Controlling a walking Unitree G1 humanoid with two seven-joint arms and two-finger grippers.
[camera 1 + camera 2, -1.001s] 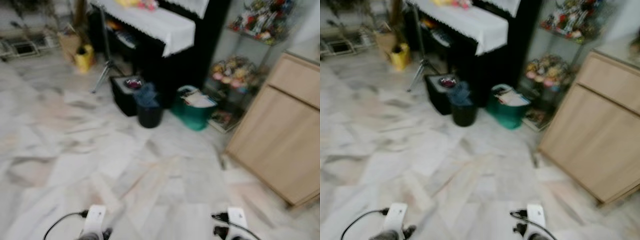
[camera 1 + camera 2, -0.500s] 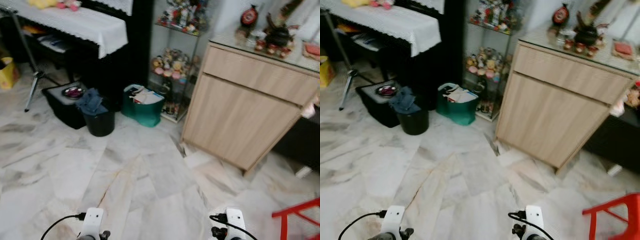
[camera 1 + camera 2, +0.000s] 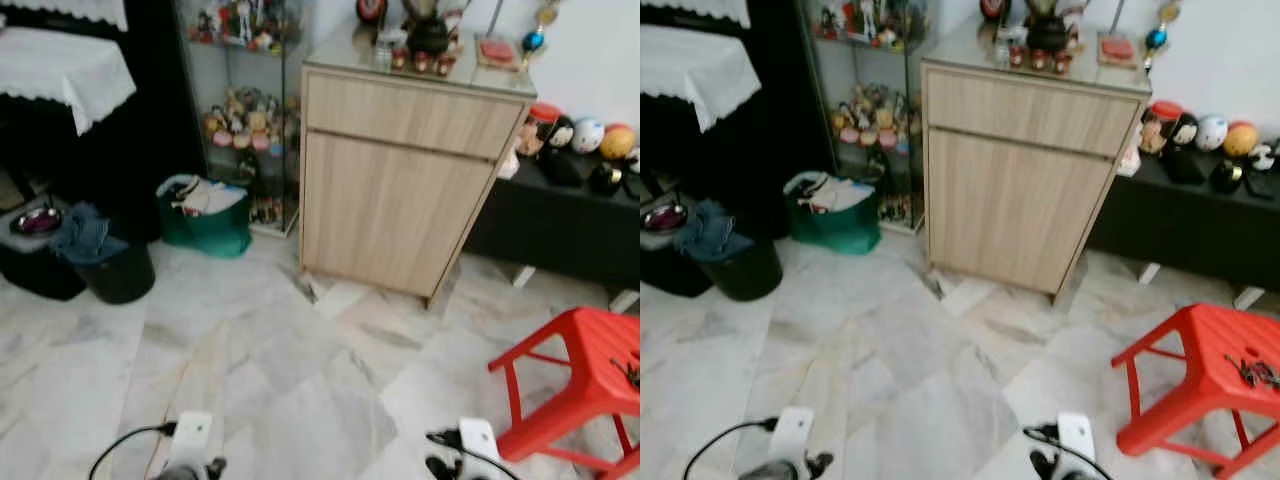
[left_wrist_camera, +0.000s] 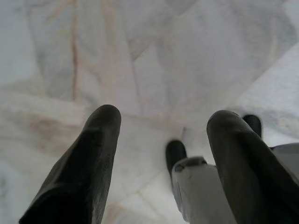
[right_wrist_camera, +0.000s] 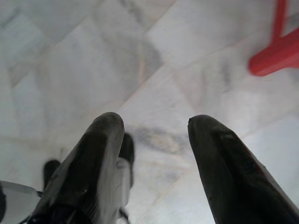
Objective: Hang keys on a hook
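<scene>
A small bunch of dark keys (image 3: 1250, 372) lies on the seat of a red plastic stool (image 3: 1200, 385) at the right, on the marble floor. Both arms hang low at the bottom edge of the eye views, the left wrist (image 3: 190, 440) and the right wrist (image 3: 476, 440) well short of the stool. In the left wrist view my left gripper (image 4: 163, 121) is open above bare floor, nothing between its fingers. My right gripper (image 5: 156, 123) is open too, over floor tiles, with a red stool leg (image 5: 275, 51) off to one side.
A light wooden cabinet (image 3: 400, 190) with ornaments on top stands ahead. Left of it are a glass shelf of figurines (image 3: 240, 110), a green basket (image 3: 205, 215) and a black bin (image 3: 115, 270). A low black bench (image 3: 560, 225) with round figures runs to the right.
The whole view has swung to the right: the cabinet now sits in the middle, and the red stool with the keys has come partly into view. Both arms still hang low.
</scene>
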